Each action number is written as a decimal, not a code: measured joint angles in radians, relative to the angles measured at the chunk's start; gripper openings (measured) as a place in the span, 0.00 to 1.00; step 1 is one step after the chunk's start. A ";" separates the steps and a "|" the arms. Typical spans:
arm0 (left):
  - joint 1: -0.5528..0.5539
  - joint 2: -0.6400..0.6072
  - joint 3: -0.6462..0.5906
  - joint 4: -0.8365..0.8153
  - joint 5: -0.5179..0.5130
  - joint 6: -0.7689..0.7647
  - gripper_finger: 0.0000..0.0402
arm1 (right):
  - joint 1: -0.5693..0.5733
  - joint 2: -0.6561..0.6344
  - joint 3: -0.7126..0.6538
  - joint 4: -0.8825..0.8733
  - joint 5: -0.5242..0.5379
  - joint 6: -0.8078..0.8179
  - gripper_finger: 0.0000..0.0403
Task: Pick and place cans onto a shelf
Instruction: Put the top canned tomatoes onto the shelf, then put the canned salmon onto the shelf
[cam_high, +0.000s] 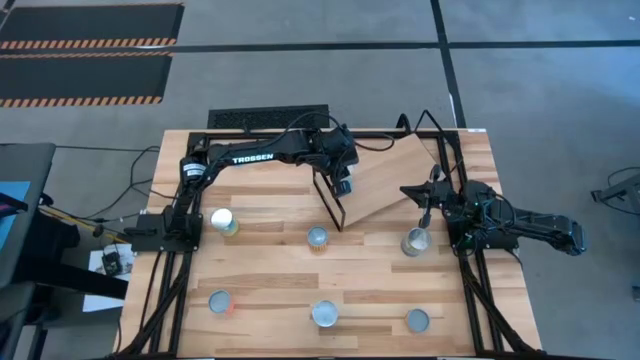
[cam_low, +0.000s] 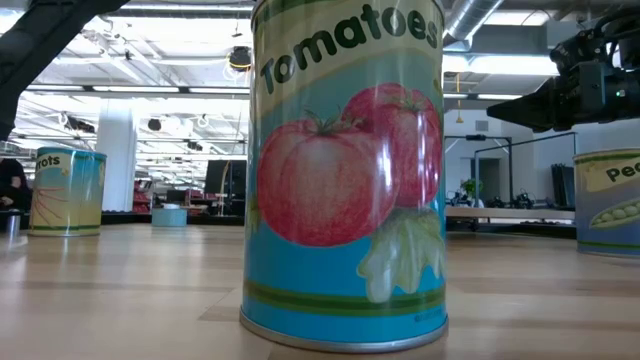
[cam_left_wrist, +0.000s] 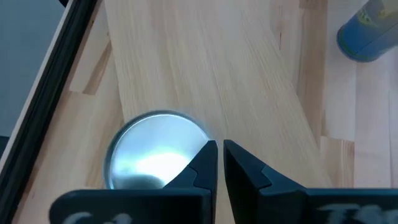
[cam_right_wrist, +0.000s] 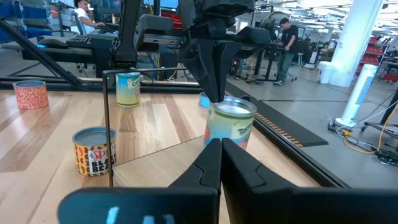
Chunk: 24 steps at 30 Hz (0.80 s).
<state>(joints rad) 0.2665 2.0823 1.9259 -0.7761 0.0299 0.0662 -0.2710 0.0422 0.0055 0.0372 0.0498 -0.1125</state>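
Left end effector (cam_left_wrist: 219, 146) nearly pressed together, pinching nothing, just above a can (cam_left_wrist: 155, 152) on the shelf (cam_left_wrist: 217, 62); right end effector (cam_right_wrist: 217, 144) pressed together, waiting opposite. Could clip the rim, toppling it.

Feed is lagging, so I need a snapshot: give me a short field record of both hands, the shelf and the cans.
can on shelf: one, upright
shelf: lies askew at the table's far side
left hand: over the shelf, beside that can's top, shut, empty
right hand: near the shelf's right end, shut, empty
cans on tabletop: seven
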 joint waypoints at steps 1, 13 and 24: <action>0.000 0.000 0.000 0.000 0.000 0.004 0.04 | 0.000 0.000 0.000 0.000 0.000 0.000 0.07; -0.011 -0.095 0.002 -0.027 0.077 0.141 0.00 | 0.000 0.000 0.000 0.000 0.000 0.000 0.07; -0.048 -0.197 -0.255 0.334 0.038 0.136 0.00 | 0.000 0.000 0.000 0.000 0.000 0.000 0.07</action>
<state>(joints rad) 0.2188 1.8856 1.6707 -0.4420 0.0680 0.2026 -0.2707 0.0418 0.0055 0.0372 0.0498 -0.1126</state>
